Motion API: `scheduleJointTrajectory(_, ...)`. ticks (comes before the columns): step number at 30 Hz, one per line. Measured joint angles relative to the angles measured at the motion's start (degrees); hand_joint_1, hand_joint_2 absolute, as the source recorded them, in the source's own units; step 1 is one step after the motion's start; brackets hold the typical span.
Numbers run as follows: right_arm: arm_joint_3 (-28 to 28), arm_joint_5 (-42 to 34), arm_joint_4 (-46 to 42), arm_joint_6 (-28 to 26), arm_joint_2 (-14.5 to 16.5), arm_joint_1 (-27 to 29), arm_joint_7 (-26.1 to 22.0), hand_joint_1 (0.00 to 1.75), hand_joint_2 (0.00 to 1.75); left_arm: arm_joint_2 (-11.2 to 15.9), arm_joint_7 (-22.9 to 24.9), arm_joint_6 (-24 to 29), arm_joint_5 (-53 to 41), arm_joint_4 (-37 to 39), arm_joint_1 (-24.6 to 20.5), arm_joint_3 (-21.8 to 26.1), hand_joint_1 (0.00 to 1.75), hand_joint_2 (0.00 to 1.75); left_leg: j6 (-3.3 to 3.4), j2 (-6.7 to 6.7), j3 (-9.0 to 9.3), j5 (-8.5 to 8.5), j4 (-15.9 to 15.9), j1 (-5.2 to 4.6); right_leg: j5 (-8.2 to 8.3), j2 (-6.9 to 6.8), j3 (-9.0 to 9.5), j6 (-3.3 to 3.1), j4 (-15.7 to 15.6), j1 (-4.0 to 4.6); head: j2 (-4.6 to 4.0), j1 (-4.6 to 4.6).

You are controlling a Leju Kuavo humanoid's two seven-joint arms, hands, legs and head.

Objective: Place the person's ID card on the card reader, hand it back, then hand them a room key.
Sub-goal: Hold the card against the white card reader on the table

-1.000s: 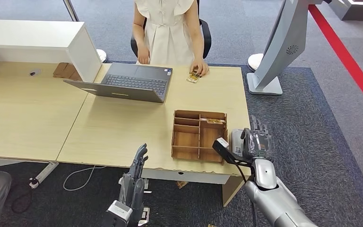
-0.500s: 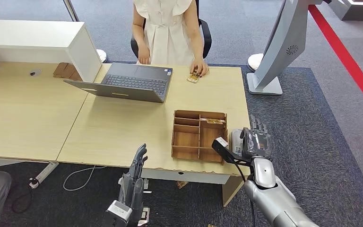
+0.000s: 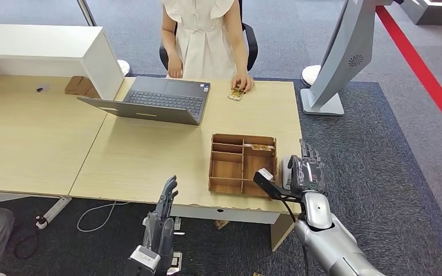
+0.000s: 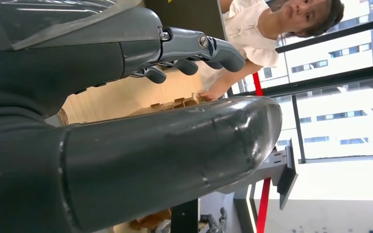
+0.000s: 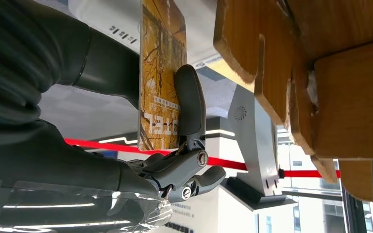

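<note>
My right hand (image 3: 306, 171) hovers off the table's right edge, over the small grey-white card reader (image 3: 286, 167). In the right wrist view it pinches a yellow patterned card (image 5: 161, 58) with printed lettering between thumb and a finger (image 5: 188, 97), edge-on next to the white reader (image 5: 102, 17). A second yellow card (image 3: 236, 94) lies at the table's far edge under the person's hand. The person (image 3: 204, 34) sits behind the table in a white dress. My left hand (image 3: 162, 213) hangs below the table's front edge, fingers straight, holding nothing.
A wooden compartment tray (image 3: 243, 164) stands just left of the reader, with a small card in one back slot. An open laptop (image 3: 155, 100) lies at mid-table. A white box (image 3: 46, 49) sits at the far left, and a grey stand (image 3: 339, 57) on the carpet to the right.
My right hand with the card has shifted slightly left and closer to the reader and tray. The left hand and the person have stayed put.
</note>
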Motion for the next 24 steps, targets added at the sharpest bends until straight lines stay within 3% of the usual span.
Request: scheduleJointTrajectory(24,-3.8,5.0,-18.6,1.2,-2.9,-5.7,3.2,1.75,1.75,0.0,-0.4,0.0,2.0,0.1,-0.5,-0.4,0.00,0.00,-0.01,0.01,0.01,0.01,0.0,-0.01,0.01,0.00,0.00,0.00,0.0,-0.01,0.00,0.00)
